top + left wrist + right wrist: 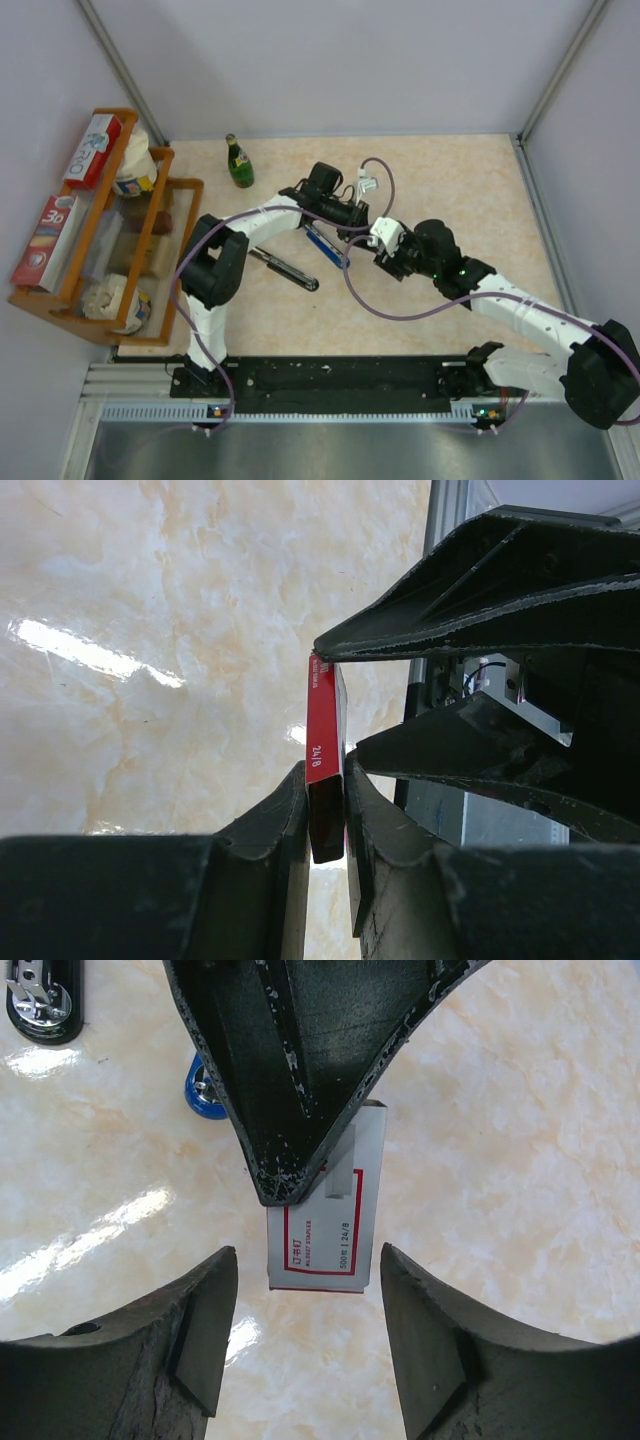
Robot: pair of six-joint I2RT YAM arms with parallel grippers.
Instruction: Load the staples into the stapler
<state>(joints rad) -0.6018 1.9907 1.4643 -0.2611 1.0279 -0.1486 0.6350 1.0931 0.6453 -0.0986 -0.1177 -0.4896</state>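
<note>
The staples box (325, 1230) (white, red-framed label) was held above the table (520, 1110) near its middle. It was clamped at one end by the left fingers (285, 820), while the right fingers (205, 1310) stood apart on either side of its free end, not touching it. By this showing, loading had hardly started: no strip was visibly out, the stapler (40, 1000) lay apart on the table, and bare surface surrounded the box, with the table edges well away.
</note>
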